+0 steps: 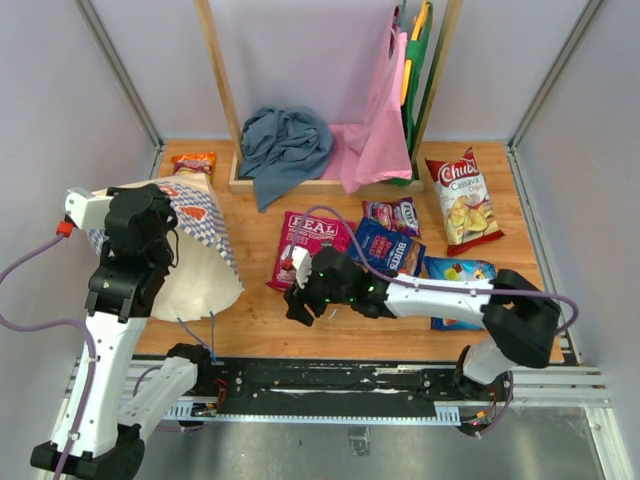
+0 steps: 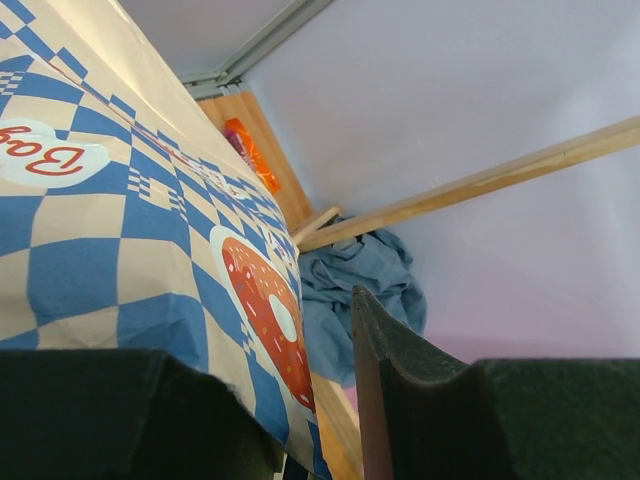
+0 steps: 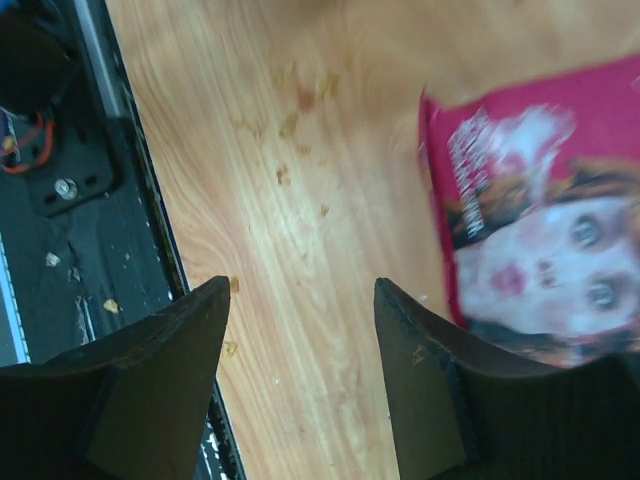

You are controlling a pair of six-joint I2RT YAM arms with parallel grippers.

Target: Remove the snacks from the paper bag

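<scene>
From my screen, the paper bag is at the left side of the desk, tilted, with its checkered band up. My left hand is closed only partly, and it pinches the upper edge of the paper bag between its fingers. My right hand is to the right of the paper bag, low over the bare wood, with its fingers apart and nothing between them. The magenta bag lies just beside this hand. Farther right of the paper bag lie a small purple packet, two dark blue bags and the red-and-white chip bag. An orange packet lies just behind the paper bag.
</scene>
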